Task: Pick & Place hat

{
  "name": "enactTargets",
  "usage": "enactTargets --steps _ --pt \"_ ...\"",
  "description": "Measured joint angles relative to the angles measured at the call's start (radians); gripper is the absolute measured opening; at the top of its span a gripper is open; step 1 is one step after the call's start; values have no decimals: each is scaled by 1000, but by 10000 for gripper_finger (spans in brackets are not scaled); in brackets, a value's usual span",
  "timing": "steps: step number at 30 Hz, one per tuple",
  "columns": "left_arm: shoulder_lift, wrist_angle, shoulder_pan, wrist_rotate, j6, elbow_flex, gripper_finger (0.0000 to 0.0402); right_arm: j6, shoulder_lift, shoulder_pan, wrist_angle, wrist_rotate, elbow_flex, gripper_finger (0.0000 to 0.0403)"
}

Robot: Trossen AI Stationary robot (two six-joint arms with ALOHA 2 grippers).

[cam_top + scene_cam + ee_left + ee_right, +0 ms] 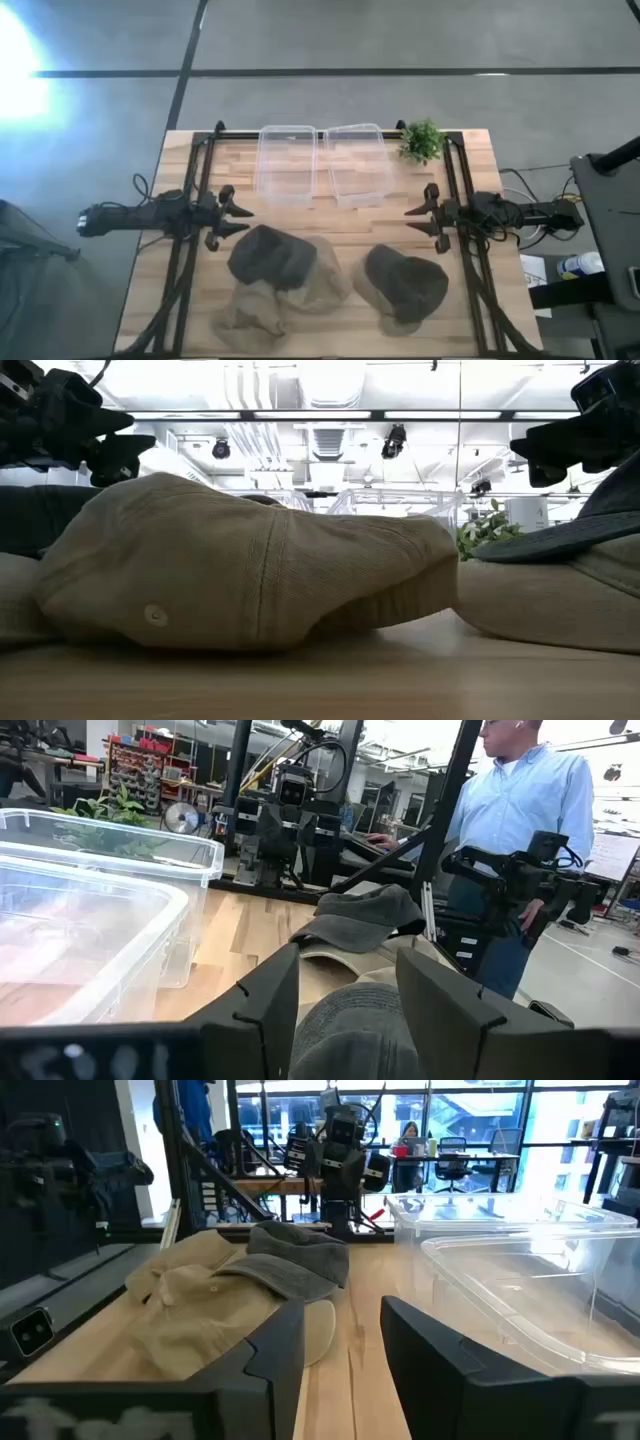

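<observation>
Two piles of hats lie on the wooden table. In the left pile a dark grey hat [272,255] rests on tan hats [290,298]. In the right pile another dark grey hat [405,280] sits on a tan hat [400,322]. My left gripper [235,215] is open and hovers just off the left pile's far-left edge, with the grey hat [350,1040] showing below its fingers. My right gripper [420,218] is open, above the table on the far side of the right pile. In the low view both grippers [105,445] [560,450] hang above the hats [250,570].
Two clear plastic bins [288,165] [358,163] stand side by side at the far middle of the table, with a small green plant [421,140] to their right. A person in a blue shirt [530,800] stands beyond the table's right side. Black frame rails [190,250] run along both sides.
</observation>
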Motion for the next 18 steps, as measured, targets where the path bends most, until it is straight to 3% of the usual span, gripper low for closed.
enactTargets --steps 18 --pt "0 0 0 0 0 0 163 0 0 0 0 0 0 132"
